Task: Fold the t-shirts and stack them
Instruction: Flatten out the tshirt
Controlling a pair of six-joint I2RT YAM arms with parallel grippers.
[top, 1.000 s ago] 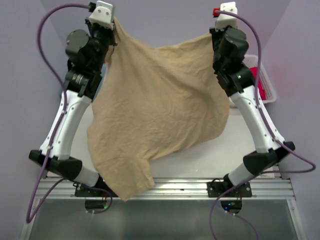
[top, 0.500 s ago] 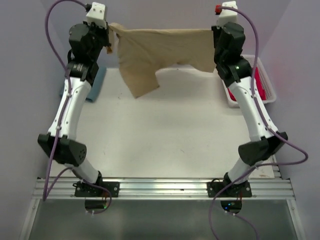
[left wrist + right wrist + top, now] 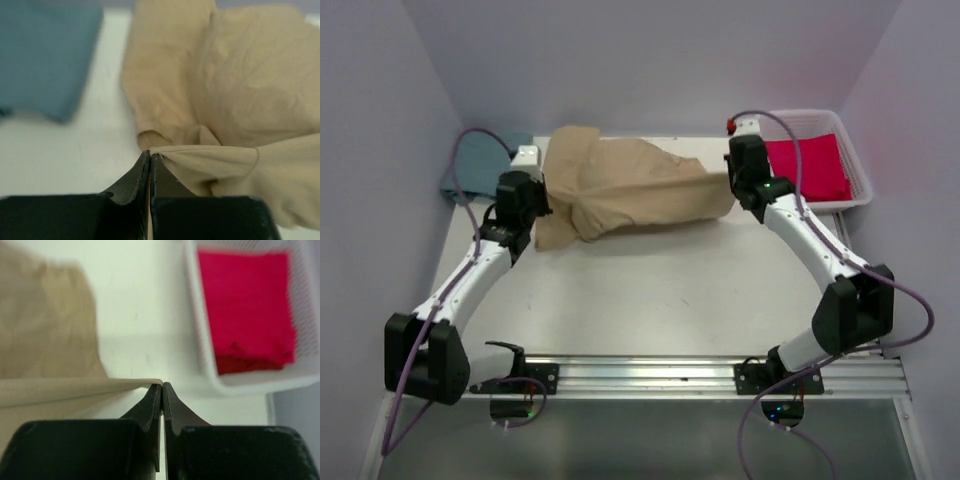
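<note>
A tan t-shirt (image 3: 630, 190) lies bunched across the back of the table, stretched between both arms. On its left edge my left gripper (image 3: 542, 188) is shut, the pinched hem (image 3: 210, 160) running right from the fingertips. My right gripper (image 3: 730, 185) is shut on the shirt's right edge, where a taut strip of cloth (image 3: 75, 387) leads left from its tips. A teal-blue t-shirt (image 3: 480, 168) lies folded at the back left and also shows in the left wrist view (image 3: 45, 55). In the basket rests a red-pink t-shirt (image 3: 808, 168), also seen from the right wrist (image 3: 247, 305).
A white slatted basket (image 3: 860, 180) stands at the back right, its near wall (image 3: 250, 382) close to my right gripper. Purple walls close in the table on three sides. The white tabletop (image 3: 650, 290) stretches from the shirt to the front rail.
Both arms have come down from high above the table and lowered the tan t-shirt, which hung spread in the air, onto the back of the table. Both grips have held.
</note>
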